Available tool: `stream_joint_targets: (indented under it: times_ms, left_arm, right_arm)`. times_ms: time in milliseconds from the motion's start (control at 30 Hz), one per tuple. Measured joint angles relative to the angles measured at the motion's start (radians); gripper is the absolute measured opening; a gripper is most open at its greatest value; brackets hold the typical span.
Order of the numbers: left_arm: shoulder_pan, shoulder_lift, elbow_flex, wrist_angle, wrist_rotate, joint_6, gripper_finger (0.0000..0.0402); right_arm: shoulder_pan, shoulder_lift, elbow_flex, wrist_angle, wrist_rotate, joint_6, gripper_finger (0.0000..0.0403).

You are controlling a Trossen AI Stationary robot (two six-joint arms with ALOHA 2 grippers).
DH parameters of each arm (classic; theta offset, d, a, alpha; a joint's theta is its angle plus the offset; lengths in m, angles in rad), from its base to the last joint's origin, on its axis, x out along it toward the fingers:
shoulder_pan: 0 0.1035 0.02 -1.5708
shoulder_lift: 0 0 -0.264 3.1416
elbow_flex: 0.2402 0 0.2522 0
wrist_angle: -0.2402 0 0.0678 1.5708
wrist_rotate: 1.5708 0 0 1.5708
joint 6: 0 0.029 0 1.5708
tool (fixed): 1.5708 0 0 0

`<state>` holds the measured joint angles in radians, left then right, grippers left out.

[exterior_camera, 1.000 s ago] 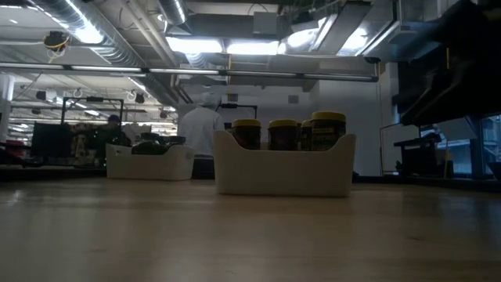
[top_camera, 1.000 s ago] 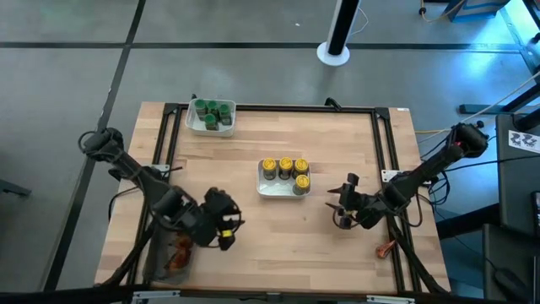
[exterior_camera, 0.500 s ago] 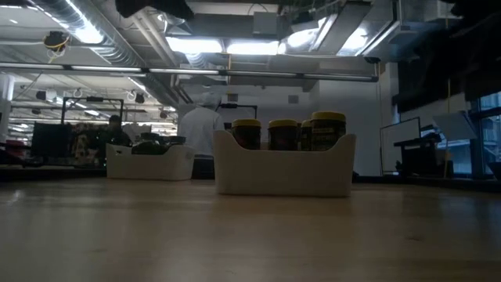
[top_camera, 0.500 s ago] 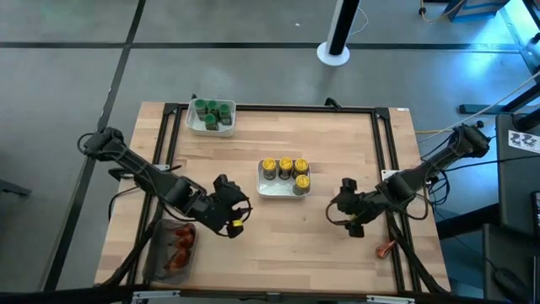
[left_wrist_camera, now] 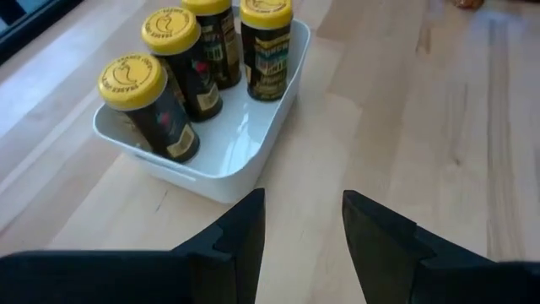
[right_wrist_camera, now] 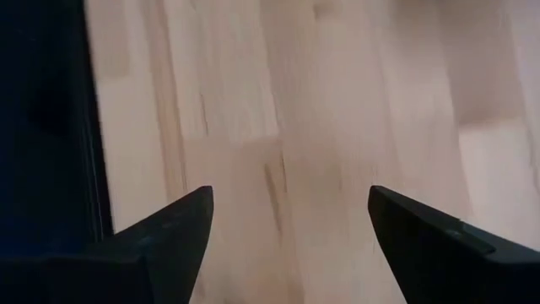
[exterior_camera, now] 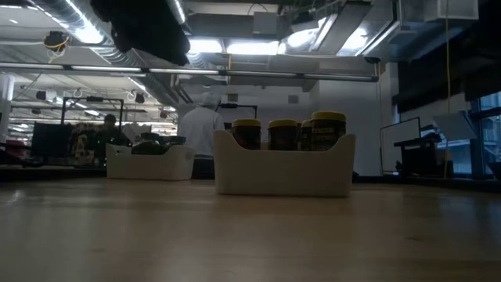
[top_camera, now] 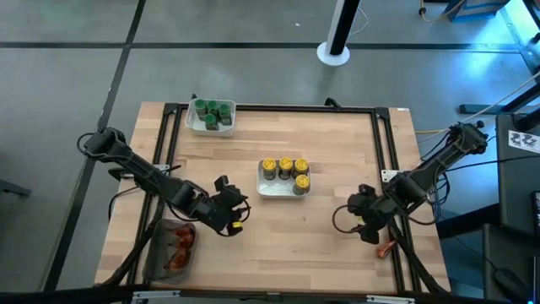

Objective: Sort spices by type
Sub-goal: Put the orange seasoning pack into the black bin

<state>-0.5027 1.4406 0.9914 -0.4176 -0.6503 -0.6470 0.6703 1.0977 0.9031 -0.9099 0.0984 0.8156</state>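
Industrial lab: exposed ceiling ducts, workstations behind.

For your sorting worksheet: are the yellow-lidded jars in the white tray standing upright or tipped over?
Upright: the yellow-lidded jars stand on their bases in the white tray, lids up.

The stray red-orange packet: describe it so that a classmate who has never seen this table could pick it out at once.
Start at the wooden table and go to its near right corner, just past the right gripper. There, by the black frame rail, lies the stray red-orange packet. Unlike the other red-orange packets, which sit in the clear tub at the near left, it lies alone, in no container.
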Motion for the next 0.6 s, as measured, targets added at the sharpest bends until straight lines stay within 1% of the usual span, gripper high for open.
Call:
stream_joint_targets:
  times_ms: [133, 233, 433, 600]
  left_arm:
    - [0.017, 0.000, -0.038, 0.066, 0.000, 0.049, 0.0143]
    - [0.035, 0.000, -0.038, 0.077, -0.001, 0.081, 0.0143]
    - [0.063, 0.000, -0.038, 0.130, -0.001, 0.171, 0.0143]
    - [0.082, 0.000, -0.038, 0.160, 0.000, 0.239, 0.0143]
  right_arm:
    - [0.028, 0.000, 0.000, -0.090, -0.054, 0.126, 0.0315]
    - [0.039, 0.000, 0.000, -0.132, -0.107, 0.203, 0.0315]
    - [0.041, 0.000, 0.000, -0.139, -0.275, 0.352, 0.0315]
    - [0.088, 0.000, 0.000, -0.139, -0.364, 0.489, 0.0314]
